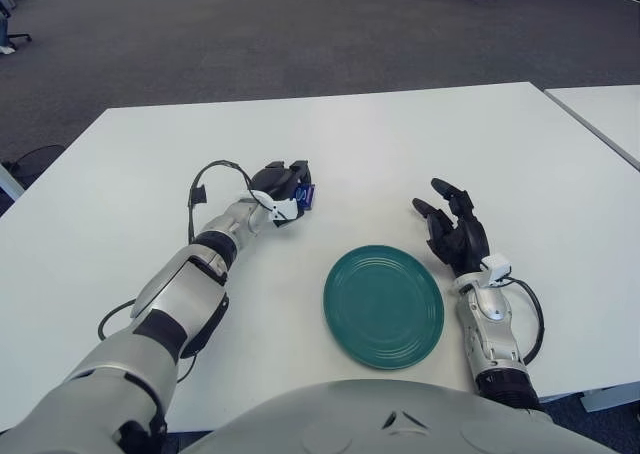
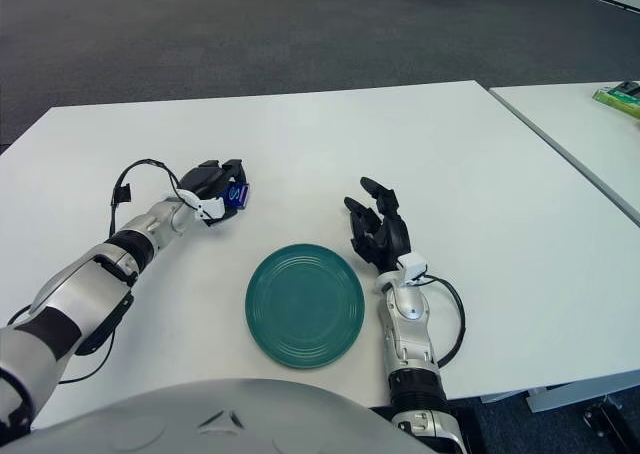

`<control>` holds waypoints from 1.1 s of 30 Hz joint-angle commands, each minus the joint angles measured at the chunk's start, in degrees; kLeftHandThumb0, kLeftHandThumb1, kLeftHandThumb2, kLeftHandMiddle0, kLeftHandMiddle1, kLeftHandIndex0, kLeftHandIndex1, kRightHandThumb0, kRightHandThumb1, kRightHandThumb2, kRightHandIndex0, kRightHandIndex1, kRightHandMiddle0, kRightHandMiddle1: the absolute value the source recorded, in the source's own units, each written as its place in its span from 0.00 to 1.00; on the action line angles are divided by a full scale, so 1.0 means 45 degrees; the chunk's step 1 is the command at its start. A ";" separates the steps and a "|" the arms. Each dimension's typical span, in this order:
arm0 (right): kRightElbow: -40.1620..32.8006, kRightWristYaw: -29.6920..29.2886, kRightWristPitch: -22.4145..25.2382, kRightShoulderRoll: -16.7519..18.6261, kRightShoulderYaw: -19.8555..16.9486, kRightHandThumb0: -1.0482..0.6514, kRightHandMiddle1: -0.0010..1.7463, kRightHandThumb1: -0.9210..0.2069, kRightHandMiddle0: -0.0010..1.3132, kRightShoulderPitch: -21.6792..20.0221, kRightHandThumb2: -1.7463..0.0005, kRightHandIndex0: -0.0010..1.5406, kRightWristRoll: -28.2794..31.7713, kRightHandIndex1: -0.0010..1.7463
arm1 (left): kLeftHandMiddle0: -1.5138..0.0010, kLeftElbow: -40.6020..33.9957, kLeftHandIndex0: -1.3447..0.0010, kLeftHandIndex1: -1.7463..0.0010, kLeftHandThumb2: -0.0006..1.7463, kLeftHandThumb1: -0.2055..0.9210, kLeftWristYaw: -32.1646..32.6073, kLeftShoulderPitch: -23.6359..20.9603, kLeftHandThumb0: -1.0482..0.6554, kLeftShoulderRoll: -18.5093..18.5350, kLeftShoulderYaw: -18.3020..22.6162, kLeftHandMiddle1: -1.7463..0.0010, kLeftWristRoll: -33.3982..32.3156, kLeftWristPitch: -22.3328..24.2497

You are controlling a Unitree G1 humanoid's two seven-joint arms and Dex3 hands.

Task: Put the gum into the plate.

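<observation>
A small blue gum pack (image 1: 309, 196) is held in the fingers of my left hand (image 1: 285, 192), which is shut on it low over the white table (image 1: 350, 144), up and left of the plate. The pack also shows in the right eye view (image 2: 237, 196). The round green plate (image 1: 383, 305) lies flat near the table's front edge and holds nothing. My right hand (image 1: 452, 232) shows just right of the plate, fingers spread and holding nothing.
A second white table (image 1: 605, 114) stands to the right across a narrow gap. A green object (image 2: 622, 98) lies on it at the far right edge. Dark carpet lies beyond the table's far edge.
</observation>
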 commanded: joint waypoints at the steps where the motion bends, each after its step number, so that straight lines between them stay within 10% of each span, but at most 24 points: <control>1: 0.1600 -0.0045 0.1130 0.0180 -0.0224 0.31 0.47 0.04 0.00 0.0999 0.71 0.32 0.0304 0.24 | 0.24 0.0497 0.50 0.00 0.81 0.39 -0.0583 0.0790 0.33 0.0154 -0.0114 0.00 0.0087 0.0189; 10: 0.1424 -0.0080 0.1255 0.0217 -0.0253 0.30 0.49 0.04 0.00 0.1048 0.71 0.32 0.0447 0.26 | 0.24 -0.0907 0.48 0.00 0.83 0.36 -0.1055 0.0029 0.32 0.1194 0.0739 0.00 -0.0620 -0.0504; 18: 0.1336 -0.0090 0.1324 0.0204 -0.0217 0.30 0.49 0.04 0.01 0.1085 0.70 0.32 0.0381 0.27 | 0.26 -0.9216 0.49 0.00 0.83 0.37 -0.3444 0.1689 0.32 0.2846 0.2519 0.00 -0.1649 0.0541; 33: 0.1414 -0.0052 0.1244 0.0309 -0.0057 0.29 0.48 0.04 0.00 0.1137 0.71 0.29 0.0312 0.26 | 0.24 -1.4073 0.54 0.00 0.76 0.45 -0.3188 0.2821 0.34 0.2293 0.2428 0.00 -0.0159 0.0363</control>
